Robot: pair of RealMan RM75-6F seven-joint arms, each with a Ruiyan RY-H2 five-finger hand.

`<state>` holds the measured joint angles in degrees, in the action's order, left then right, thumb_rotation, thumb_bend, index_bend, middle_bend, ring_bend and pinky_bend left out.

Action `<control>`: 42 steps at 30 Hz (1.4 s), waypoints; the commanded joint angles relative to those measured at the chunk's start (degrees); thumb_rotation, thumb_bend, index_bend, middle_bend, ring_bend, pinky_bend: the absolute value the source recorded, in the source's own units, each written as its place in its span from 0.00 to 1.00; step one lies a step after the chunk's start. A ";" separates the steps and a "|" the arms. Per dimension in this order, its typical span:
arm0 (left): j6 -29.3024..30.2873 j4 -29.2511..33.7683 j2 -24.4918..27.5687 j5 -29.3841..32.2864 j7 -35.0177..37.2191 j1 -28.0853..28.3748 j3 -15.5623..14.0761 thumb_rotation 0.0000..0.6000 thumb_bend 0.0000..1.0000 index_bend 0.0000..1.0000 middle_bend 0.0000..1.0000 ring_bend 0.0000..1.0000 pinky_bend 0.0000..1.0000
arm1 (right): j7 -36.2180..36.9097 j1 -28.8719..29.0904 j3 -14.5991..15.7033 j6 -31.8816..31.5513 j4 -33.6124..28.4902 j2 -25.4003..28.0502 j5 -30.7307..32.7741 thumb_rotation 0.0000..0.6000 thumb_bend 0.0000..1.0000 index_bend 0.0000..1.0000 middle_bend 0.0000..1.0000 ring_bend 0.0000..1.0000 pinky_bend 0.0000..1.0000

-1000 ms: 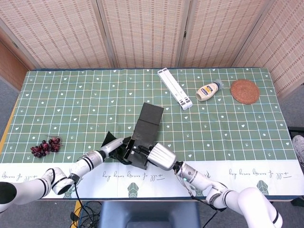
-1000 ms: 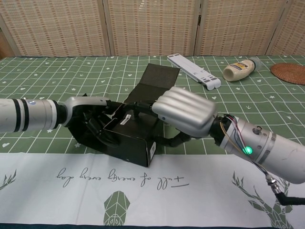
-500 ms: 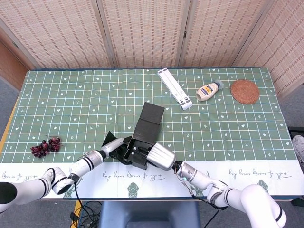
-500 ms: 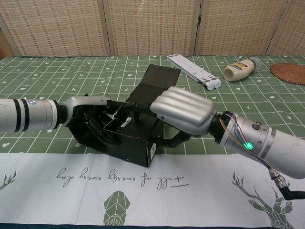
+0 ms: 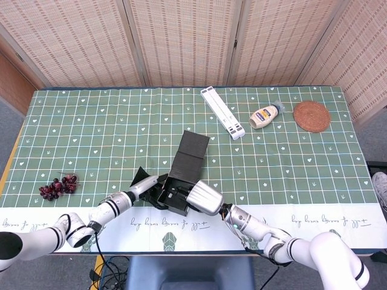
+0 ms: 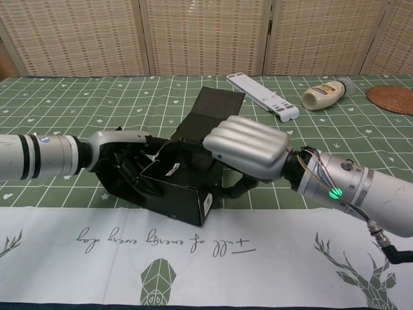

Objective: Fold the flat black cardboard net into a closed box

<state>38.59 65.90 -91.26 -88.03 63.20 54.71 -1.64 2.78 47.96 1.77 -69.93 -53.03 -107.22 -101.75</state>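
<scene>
The black cardboard box (image 5: 184,166) (image 6: 181,187) lies partly folded near the table's front edge, its long lid flap (image 6: 213,111) stretched flat toward the back. My left hand (image 5: 147,186) (image 6: 126,158) holds the box's left side, its dark fingers tucked against the wall. From the right, my right hand (image 5: 202,198) (image 6: 248,152) presses on the box's top and right side with its fingers curled over the open body. The box's inside is partly visible between both hands.
A bunch of dark grapes (image 5: 57,186) lies at the front left. At the back right are a white folded stand (image 5: 222,112) (image 6: 263,95), a mayonnaise bottle (image 5: 265,115) (image 6: 326,94) and a woven coaster (image 5: 311,116) (image 6: 392,98).
My right hand has stayed almost still over the box. The box and my left hand have hardly moved.
</scene>
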 commanded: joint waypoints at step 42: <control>1.07 2.03 0.71 -0.81 -0.13 0.05 0.18 1.00 0.14 0.22 0.21 0.57 0.87 | -5.04 9.39 -0.61 20.34 -16.62 13.41 2.57 1.00 0.62 0.40 0.52 0.81 1.00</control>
<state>39.68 67.94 -90.55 -88.86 63.08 54.76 -1.48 -2.31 57.26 1.11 -49.69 -69.57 -93.91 -99.08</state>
